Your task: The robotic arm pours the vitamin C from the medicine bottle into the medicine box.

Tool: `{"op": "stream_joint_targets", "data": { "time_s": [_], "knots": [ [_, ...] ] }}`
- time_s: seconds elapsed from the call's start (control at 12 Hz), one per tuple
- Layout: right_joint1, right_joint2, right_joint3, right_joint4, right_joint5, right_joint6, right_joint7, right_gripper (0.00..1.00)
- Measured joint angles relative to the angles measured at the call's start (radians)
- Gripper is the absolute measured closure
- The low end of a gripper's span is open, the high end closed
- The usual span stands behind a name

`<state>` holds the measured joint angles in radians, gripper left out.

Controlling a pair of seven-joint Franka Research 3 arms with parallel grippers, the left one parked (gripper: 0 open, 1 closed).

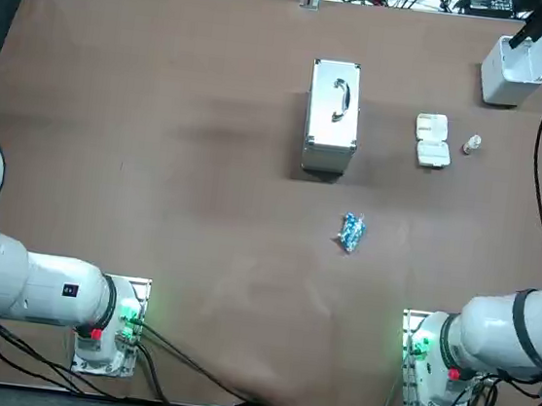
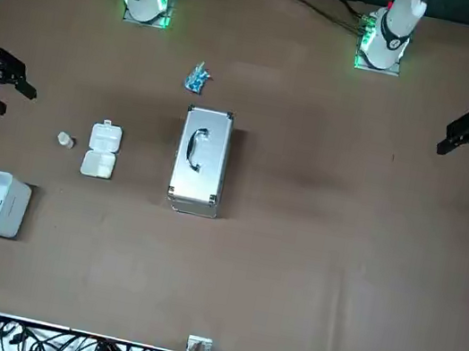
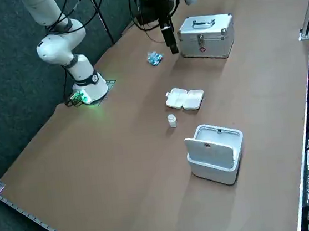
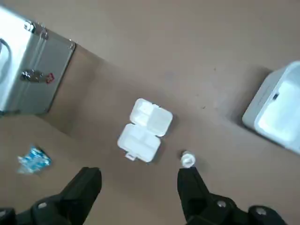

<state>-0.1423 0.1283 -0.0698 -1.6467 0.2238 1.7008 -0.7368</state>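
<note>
Medicine bottle (image 1: 472,145) and medicine box (image 1: 433,140) sit just beside each other on the worktop (image 1: 159,151), in its far right quarter, and we see a narrow gap between them. We find the bottle on the side toward the right edge; it is small and pale with a white top, and it stands upright. The box is white and lies open, its two halves flat on the surface. The right gripper (image 4: 138,187) hangs in the air above this part of the worktop, well clear of both. Its fingers are spread wide with nothing between them, and from its wrist we look down on the box and the bottle. A metal case (image 1: 332,117) with a handle lies near the middle, toward the far edge, well apart from the box. A blue packet (image 1: 350,232) lies nearer the robot's edge than the case. At the far right corner we see a white bin (image 1: 516,69) with its lid raised.
</note>
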Motion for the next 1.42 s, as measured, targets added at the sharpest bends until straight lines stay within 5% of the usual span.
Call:
{"op": "stream_joint_targets", "data": {
  "time_s": [0.5,1.42],
  "knots": [
    [-0.086,0.0,-0.001,-0.103,0.072,0.136,-0.36,0.0],
    [-0.212,0.048,-0.001,-0.299,0.463,0.246,-1.019,0.0]
  ]
}}
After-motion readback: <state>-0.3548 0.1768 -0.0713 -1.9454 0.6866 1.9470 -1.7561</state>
